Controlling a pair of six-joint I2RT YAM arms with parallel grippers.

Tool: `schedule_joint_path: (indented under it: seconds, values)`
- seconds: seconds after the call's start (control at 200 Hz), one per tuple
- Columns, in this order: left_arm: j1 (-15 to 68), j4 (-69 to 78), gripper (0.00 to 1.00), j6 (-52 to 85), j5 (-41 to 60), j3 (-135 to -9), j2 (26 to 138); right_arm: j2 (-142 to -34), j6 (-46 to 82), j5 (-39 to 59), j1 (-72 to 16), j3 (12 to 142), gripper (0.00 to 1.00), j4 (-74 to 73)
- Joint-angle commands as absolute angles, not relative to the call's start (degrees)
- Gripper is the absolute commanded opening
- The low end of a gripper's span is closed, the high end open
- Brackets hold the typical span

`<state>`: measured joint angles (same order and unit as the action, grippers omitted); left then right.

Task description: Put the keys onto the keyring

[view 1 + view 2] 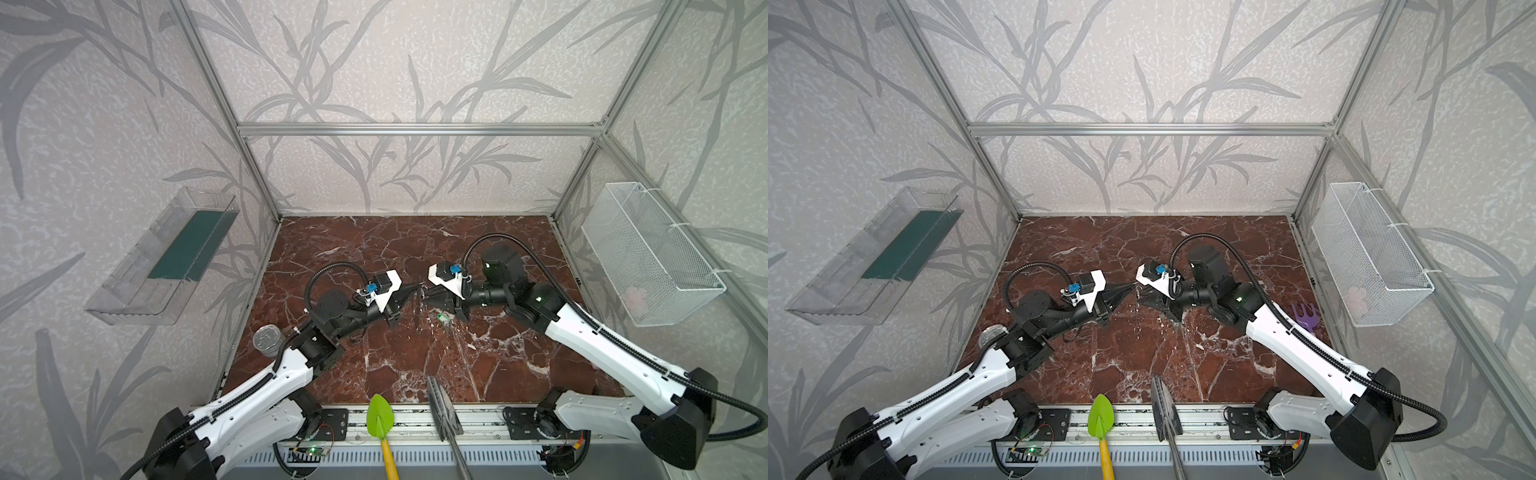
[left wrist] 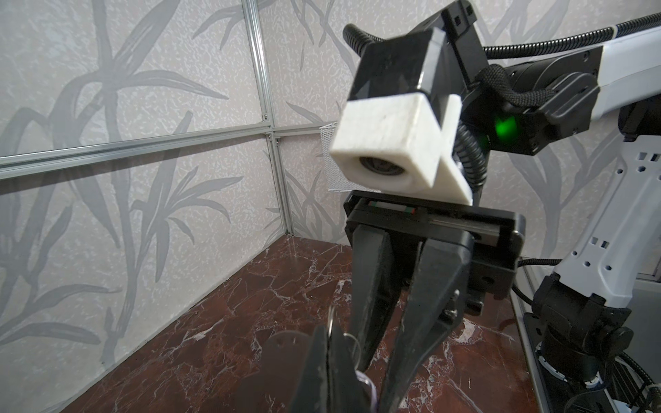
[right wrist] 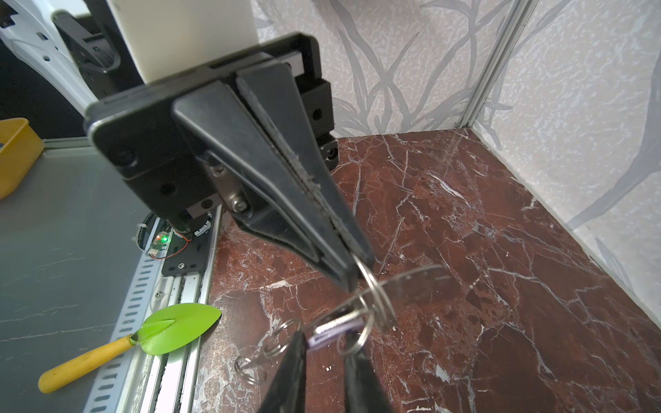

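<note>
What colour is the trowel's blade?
Bright green, with a yellow handle; trowel shows best in the right wrist view.

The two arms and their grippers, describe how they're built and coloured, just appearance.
Both arms have white shells on the links and black joints, each with a black ribbed cable looping alongside. The left gripper and right gripper have long black tapering fingers on a black block. A white-housed wrist camera sits above, and a green light glows.

Tin can (image 1: 267,340) at marble table (image 1: 415,249) left edge; green trowel (image 1: 380,419) (yellow handle) at front.
</note>
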<state>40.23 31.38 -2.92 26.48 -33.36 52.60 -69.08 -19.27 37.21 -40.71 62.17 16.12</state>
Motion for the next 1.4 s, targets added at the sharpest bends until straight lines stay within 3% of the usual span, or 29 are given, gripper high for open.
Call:
schedule_joint_path:
  seconds: [0.0, 0.885, 1.395]
  values:
    - [40.3, 34.3, 0.00, -2.0, 27.1, -33.0, 52.6, -69.6, -18.6, 39.2, -41.0, 63.3, 0.19, 14.5]
    - [40.3, 35.8, 0.00, -1.3, 27.8, -32.6, 53.5, -71.4, -19.0, 40.6, -42.4, 64.6, 0.16, 14.0]
    - [40.3, 39.7, 0.00, -1.3, 25.3, -29.7, 52.3, -65.8, -18.3, 34.2, -42.2, 60.5, 0.18, 14.2]
